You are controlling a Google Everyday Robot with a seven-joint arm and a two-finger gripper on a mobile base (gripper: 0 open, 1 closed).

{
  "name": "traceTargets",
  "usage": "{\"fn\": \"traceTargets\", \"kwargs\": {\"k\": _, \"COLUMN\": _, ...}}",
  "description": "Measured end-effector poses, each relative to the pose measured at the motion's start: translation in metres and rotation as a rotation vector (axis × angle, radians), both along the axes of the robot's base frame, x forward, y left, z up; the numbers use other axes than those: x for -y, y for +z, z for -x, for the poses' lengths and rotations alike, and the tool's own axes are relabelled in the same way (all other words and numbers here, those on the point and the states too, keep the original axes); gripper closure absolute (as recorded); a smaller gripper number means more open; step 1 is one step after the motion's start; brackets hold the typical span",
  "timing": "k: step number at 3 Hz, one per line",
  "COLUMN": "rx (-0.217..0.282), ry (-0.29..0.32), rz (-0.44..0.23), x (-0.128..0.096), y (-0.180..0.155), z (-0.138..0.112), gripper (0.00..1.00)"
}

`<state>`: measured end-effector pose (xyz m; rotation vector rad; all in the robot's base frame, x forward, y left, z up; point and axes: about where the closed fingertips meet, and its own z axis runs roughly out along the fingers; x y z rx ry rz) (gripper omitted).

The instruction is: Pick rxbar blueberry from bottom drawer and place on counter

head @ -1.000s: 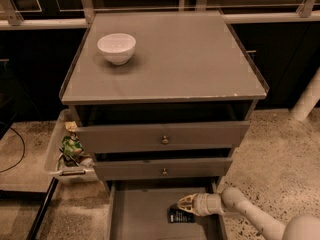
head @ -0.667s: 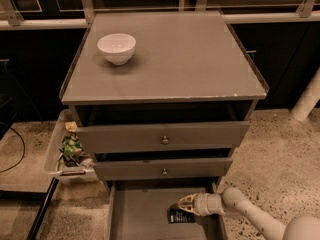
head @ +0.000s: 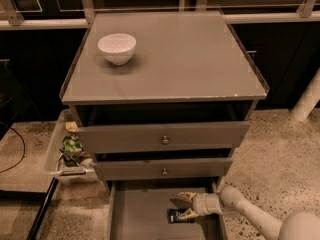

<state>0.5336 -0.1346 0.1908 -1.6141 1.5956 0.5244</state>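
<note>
I see the large flat grey counter (head: 190, 59) on top of the three-drawer cabinet, mostly bare, so it should take the bar easily once I lift it. Below, the wide shallow grey bottom drawer (head: 142, 216) is pulled out, giving my arm a way in from the right. The pale two-finger gripper (head: 183, 205) sits low inside that drawer, its fingers spread apart and holding nothing, which I judge is a set-up to close on the target. A round white bowl (head: 117, 48) stands at the counter's back left, clear of my path. The small dark navy rxbar blueberry (head: 176, 217) lies flat on the drawer floor, right at the nearer finger.
</note>
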Motion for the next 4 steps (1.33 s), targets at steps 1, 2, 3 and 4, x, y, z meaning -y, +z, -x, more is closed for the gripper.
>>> {"fn": "traceTargets", "kwargs": {"k": 1, "rx": -0.041, "ry": 0.0, "rz": 0.052, "x": 0.007, "y": -0.022, "z": 0.006, "gripper": 0.0}}
{"fn": "traceTargets", "kwargs": {"k": 2, "rx": -0.07, "ry": 0.013, "rz": 0.097, "x": 0.009, "y": -0.042, "z": 0.011, "gripper": 0.0}}
{"fn": "traceTargets", "kwargs": {"k": 3, "rx": -0.092, "ry": 0.011, "rz": 0.126, "x": 0.014, "y": -0.058, "z": 0.013, "gripper": 0.0}}
{"fn": "traceTargets", "kwargs": {"k": 4, "rx": -0.103, "ry": 0.004, "rz": 0.141, "x": 0.019, "y": -0.069, "z": 0.012, "gripper": 0.0}}
